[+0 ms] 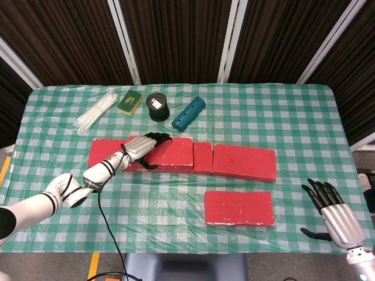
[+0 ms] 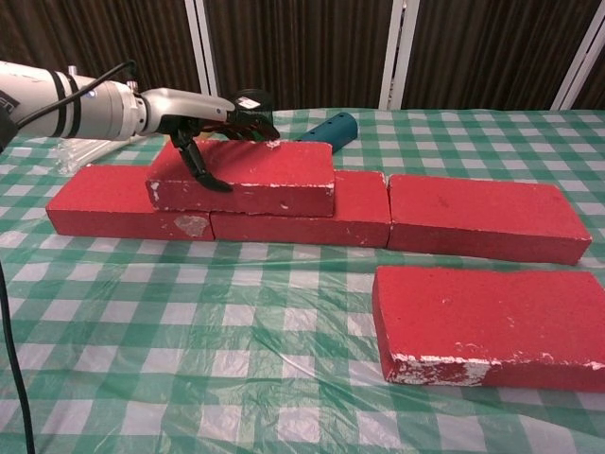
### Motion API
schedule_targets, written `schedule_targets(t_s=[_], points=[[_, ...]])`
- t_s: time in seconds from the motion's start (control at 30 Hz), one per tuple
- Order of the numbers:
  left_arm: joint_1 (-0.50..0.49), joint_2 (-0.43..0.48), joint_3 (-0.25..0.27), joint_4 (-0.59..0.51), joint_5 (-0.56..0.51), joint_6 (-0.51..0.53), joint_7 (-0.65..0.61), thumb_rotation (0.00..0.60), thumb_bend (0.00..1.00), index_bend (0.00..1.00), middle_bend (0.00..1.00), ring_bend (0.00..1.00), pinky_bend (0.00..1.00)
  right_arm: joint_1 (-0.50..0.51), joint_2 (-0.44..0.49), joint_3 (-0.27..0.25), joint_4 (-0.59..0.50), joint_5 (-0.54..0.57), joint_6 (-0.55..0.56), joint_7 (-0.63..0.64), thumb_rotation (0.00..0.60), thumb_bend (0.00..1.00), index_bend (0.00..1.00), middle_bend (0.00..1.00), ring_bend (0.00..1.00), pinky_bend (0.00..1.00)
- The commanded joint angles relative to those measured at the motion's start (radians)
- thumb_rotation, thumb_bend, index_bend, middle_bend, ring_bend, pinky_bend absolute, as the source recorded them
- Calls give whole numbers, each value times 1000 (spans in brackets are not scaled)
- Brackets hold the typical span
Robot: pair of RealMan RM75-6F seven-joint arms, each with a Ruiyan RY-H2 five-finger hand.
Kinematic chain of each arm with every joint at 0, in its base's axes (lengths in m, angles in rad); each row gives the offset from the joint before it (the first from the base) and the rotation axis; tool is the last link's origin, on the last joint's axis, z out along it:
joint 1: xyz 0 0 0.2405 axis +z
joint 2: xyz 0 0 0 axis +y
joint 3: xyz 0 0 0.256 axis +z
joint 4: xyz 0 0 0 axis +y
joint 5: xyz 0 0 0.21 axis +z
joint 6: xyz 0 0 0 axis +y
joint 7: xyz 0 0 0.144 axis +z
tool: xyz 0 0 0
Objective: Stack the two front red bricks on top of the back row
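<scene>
The counter (image 1: 293, 111) has a green and white checked cloth. The bricks (image 1: 244, 161) are red, with white chipped spots on their edges. Near the back edge sit a black can (image 1: 157, 106), a teal tube (image 1: 188, 113), a green and yellow sponge (image 1: 129, 102) and white ties (image 1: 96, 109). The left robot hand (image 1: 138, 146) is silver with black fingers (image 1: 157, 139).

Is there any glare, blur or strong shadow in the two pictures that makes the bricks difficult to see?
Head view: even light, sharp, faint sheen on the plastic tablecloth, no hard shadows. Chest view: wrinkled plastic shines in front of the front brick; the stacked brick is clear, with only a thin shadow beneath; the left hand is sharp.
</scene>
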Motion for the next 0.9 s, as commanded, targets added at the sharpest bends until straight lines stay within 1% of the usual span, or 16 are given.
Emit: schedule_targets(t_s=[0.03, 0.3, 0.37, 0.47, 0.57, 0.67, 0.7, 0.77, 0.8, 0.9], points=[[0, 0, 1, 2, -2, -2, 2, 600, 302, 0, 0, 0, 49, -1, 1, 1, -1, 1, 1, 0, 574, 79, 0, 0, 0, 0], [5, 7, -2, -7, -10, 4, 12, 600, 281, 0, 0, 0, 32, -1, -1, 3, -1, 2, 1, -3, 573, 79, 0, 0, 0, 0], [8, 11, -4, -15, -8, 16, 16, 600, 280, 0, 0, 0, 31, -1, -2, 4, -1, 3, 2, -3, 573, 79, 0, 0, 0, 0], [25, 30, -10, -40, -5, 61, 25, 600, 279, 0, 0, 0, 28, 0, -8, 5, 5, -10, 12, -2, 572, 78, 0, 0, 0, 0], [68, 74, -6, -106, 15, 154, 45, 600, 277, 0, 0, 0, 25, 2, -19, 3, 20, -34, 27, 16, 566, 78, 0, 0, 0, 0], [148, 140, 27, -199, 56, 288, 108, 600, 268, 0, 0, 0, 21, 21, -31, -7, 26, -50, 6, 88, 559, 79, 0, 0, 0, 0], [191, 164, 48, -236, 72, 349, 152, 600, 267, 0, 0, 0, 20, 33, -36, -13, 32, -58, -13, 114, 559, 79, 0, 0, 0, 0], [267, 195, 85, -287, 91, 438, 229, 600, 264, 0, 0, 0, 17, 49, -44, -18, 31, -58, -41, 141, 559, 79, 0, 0, 0, 0], [321, 208, 116, -314, 104, 495, 274, 600, 263, 0, 0, 0, 16, 61, -51, -19, 28, -60, -59, 149, 559, 79, 0, 0, 0, 0], [460, 218, 193, -334, 132, 626, 355, 600, 264, 0, 0, 0, 14, 92, -66, -13, 15, -57, -109, 131, 558, 79, 0, 0, 0, 0]])
